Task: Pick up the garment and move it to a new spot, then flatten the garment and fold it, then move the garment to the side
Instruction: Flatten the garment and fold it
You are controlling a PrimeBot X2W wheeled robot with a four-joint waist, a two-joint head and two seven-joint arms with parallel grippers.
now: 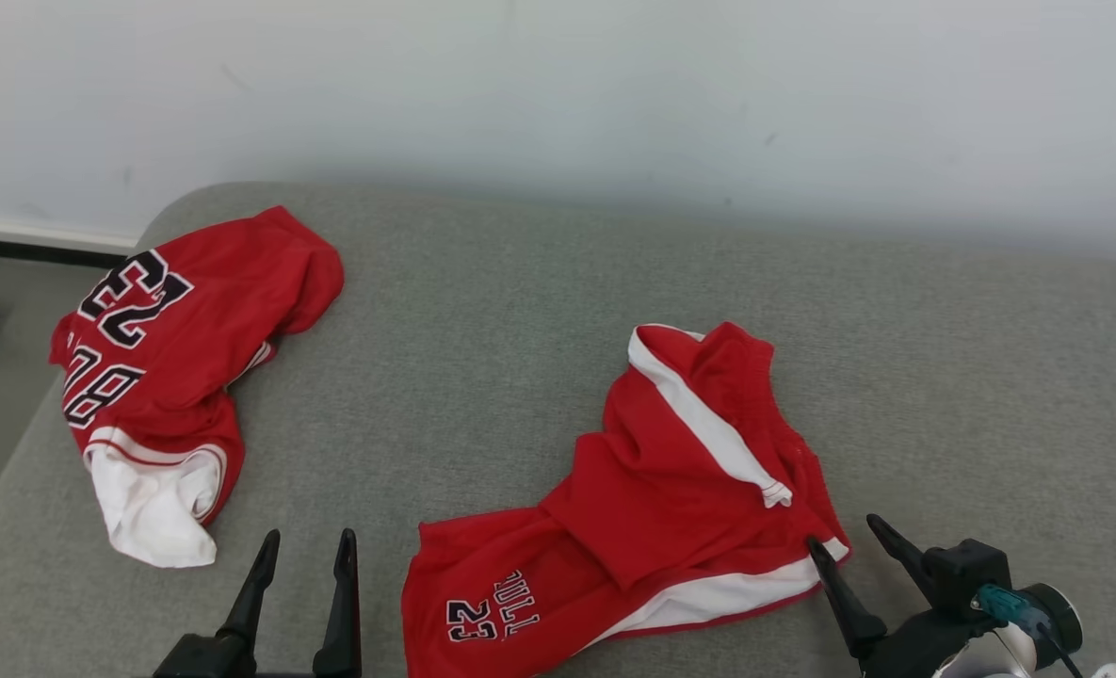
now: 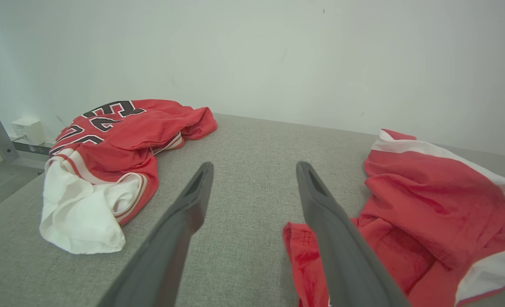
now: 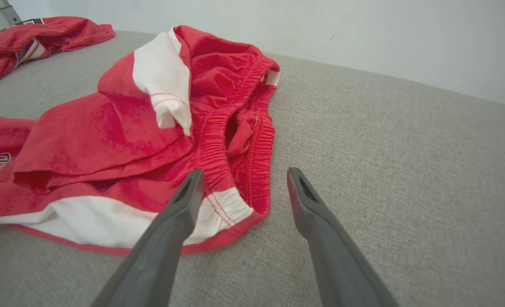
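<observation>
Red basketball shorts [image 1: 671, 499] lay crumpled near the grey cushion's [image 1: 520, 311] front edge, red jersey [image 1: 171, 358] by its left edge, left gripper [image 1: 308, 539] and right gripper [image 1: 843, 532] both spread apart, empty.

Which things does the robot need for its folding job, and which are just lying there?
For the job, probably:
red shorts, nearest both grippers
left gripper, open
right gripper, open at the shorts' corner
grey cushion underneath

Just lying about:
red number 23 jersey
white box by the wall
</observation>
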